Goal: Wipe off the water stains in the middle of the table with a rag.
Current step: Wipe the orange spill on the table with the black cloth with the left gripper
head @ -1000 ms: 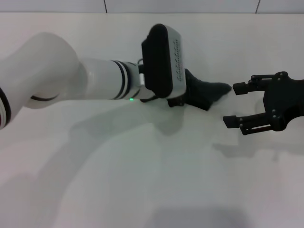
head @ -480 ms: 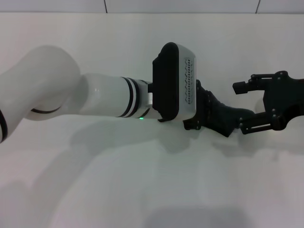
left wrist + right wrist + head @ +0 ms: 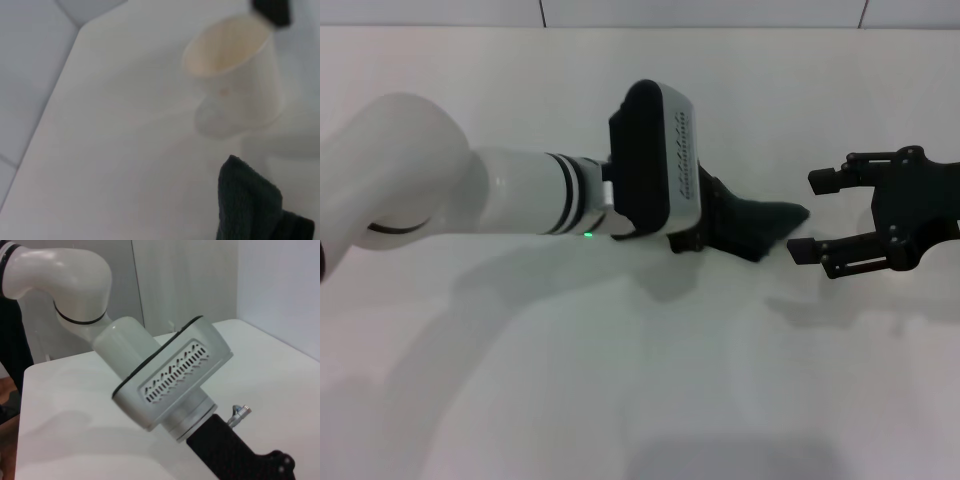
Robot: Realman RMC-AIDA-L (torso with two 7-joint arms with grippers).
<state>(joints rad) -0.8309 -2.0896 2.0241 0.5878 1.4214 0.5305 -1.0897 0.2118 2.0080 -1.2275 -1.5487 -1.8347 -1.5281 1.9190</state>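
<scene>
My left arm reaches across the white table [image 3: 620,380] from the left. Its wrist housing hides most of the left gripper [image 3: 718,224], which is shut on the black rag [image 3: 765,222]. The rag lies low on the tabletop at the centre, and its tip points at my right gripper [image 3: 813,215]. The right gripper is open and empty, just right of the rag. The rag's edge also shows in the left wrist view [image 3: 250,210]. The water stains do not show in any view; the rag and arm may hide them.
A white paper cup [image 3: 235,75] stands on the table beyond the rag in the left wrist view; it does not show in the head view. The left arm's wrist housing [image 3: 170,375] fills the right wrist view. The table's far edge meets a wall.
The left gripper carried the rag right, up to the right gripper's fingers, then back left to about where it was. The right gripper stayed open and in place.
</scene>
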